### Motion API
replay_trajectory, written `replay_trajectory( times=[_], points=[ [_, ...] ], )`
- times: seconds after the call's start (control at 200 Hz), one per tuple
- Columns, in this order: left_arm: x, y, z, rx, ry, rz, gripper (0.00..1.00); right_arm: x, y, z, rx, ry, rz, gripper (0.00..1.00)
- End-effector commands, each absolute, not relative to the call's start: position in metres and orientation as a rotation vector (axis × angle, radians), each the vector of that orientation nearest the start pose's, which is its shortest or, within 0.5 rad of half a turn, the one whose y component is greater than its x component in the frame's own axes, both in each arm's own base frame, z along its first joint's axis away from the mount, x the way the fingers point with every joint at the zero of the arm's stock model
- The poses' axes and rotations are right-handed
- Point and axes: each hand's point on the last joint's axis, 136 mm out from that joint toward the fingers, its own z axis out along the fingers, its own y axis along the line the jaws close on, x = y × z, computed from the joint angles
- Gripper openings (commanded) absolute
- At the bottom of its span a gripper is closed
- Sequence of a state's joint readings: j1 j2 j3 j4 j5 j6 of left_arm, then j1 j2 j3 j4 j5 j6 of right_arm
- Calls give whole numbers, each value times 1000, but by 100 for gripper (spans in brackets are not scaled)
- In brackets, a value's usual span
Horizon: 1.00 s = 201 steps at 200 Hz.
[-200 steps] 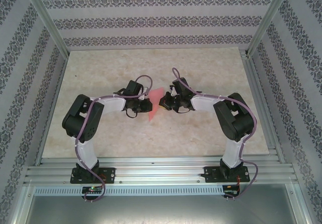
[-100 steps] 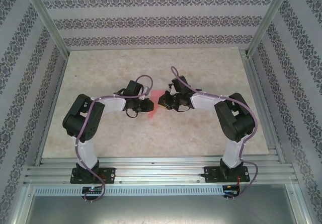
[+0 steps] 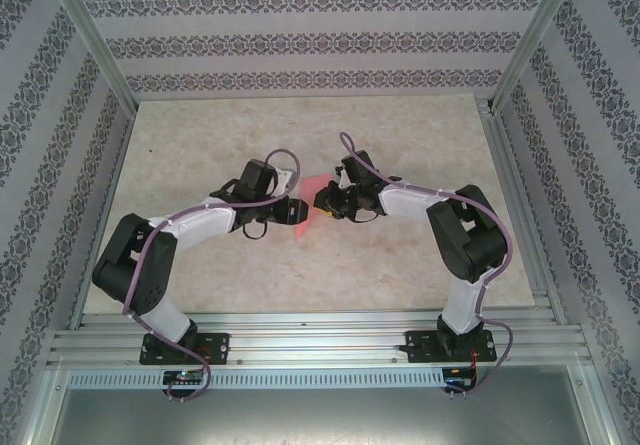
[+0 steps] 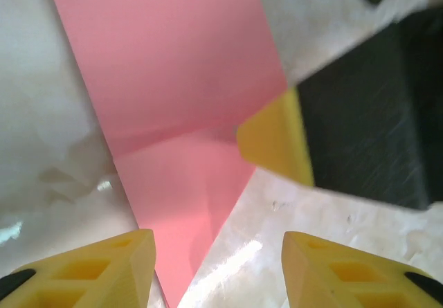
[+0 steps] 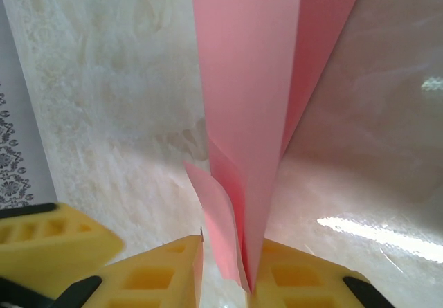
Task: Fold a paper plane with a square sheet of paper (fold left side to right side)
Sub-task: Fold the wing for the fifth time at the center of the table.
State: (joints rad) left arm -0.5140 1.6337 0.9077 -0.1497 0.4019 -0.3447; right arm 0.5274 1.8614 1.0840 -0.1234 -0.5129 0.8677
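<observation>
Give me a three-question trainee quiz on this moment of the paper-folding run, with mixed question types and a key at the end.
1. True or false: the left gripper has its fingers spread wide apart.
2. In the top view, the pink paper lies: A between the two grippers; B off to the left of both; C off to the right of both.
3. Fill in: in the right wrist view, the paper's narrow end runs into the gap between the right gripper's two ____.
Key: 1 true; 2 A; 3 fingers.
</observation>
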Motion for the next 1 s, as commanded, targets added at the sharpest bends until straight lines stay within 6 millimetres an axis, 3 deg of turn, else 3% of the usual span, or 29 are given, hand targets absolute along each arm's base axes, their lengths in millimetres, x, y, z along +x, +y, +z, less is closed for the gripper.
replay_trajectory(
  times=[0.0, 0.215, 0.435, 0.614, 0.999],
  points=[
    [320, -268, 68, 526, 2479, -797, 55, 360, 299, 82, 231, 2639, 1191, 23],
    [324, -280, 53, 608, 2483, -661, 60, 361, 300, 86, 245, 2628, 1203, 23],
    [334, -275, 38, 609, 2496, -443, 60, 362, 302, 86, 253, 2625, 1217, 22],
    [335, -270, 33, 598, 2512, -395, 51, 363, 302, 85, 252, 2626, 1213, 22],
    [332, -282, 34, 612, 2528, -482, 28, 361, 296, 83, 242, 2644, 1188, 22]
  ],
)
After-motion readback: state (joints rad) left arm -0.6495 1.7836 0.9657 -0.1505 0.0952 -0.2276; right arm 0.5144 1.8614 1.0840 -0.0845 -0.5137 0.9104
